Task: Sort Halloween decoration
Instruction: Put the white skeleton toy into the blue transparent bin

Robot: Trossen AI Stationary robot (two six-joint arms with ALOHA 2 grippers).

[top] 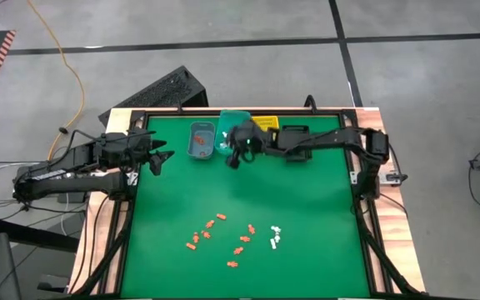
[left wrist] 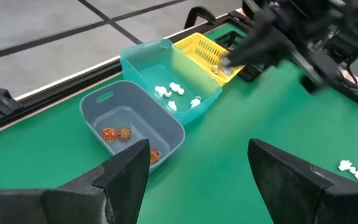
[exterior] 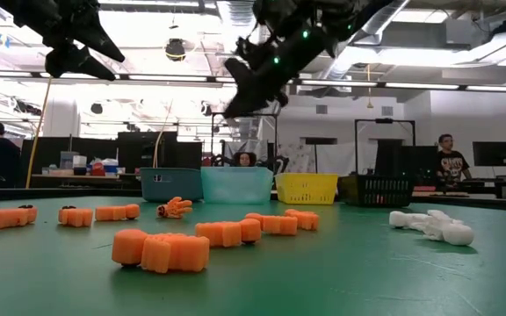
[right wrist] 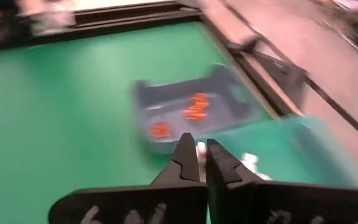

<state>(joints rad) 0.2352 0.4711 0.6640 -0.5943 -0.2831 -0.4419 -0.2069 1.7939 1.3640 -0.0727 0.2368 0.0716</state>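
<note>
Decorations [top: 238,238] lie scattered on my green table [top: 307,200], well away from the bins. Sorted white ones sit in the teal bin [left wrist: 146,62], orange in the blue bin [left wrist: 104,106]. My right gripper [right wrist: 196,163] is shut and empty over them; my left gripper [left wrist: 197,168] waits open nearby.

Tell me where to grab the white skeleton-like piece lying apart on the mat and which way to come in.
Take the white piece across its narrow middle, coming straight down from above. It lies flat on the green mat, apart from the orange pieces, so fingers can probably straddle it. The limbs look too thin to pinch.
</note>
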